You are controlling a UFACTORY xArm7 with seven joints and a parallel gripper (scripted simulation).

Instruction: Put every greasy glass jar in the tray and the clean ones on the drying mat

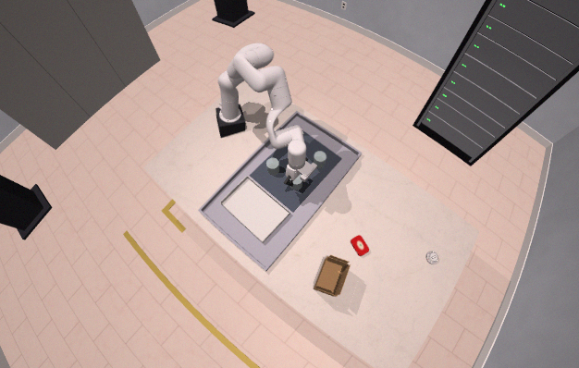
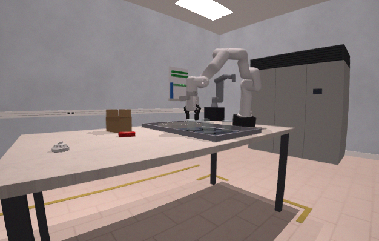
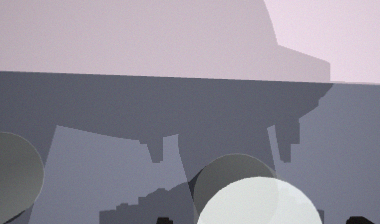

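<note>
A dark drying mat (image 1: 297, 172) lies in the far half of a grey framed base, and a white tray (image 1: 255, 209) lies in the near half. One glass jar (image 1: 272, 164) stands on the mat's left and a second jar (image 1: 319, 157) on its right. A third jar (image 3: 262, 202) stands on the mat right below my gripper (image 1: 297, 181), mostly hidden by it in the overhead view. In the wrist view its pale round top sits between my two fingertips. The gripper (image 2: 192, 115) is open and empty, hovering just above that jar. Another jar (image 3: 12, 172) shows at the wrist view's left edge.
On the table's near part stand an open cardboard box (image 1: 331, 275), a flat red object (image 1: 360, 245) and a small grey round object (image 1: 432, 257). The grey base has a raised rim (image 2: 201, 133). The arm's black base (image 1: 230, 122) stands behind the mat.
</note>
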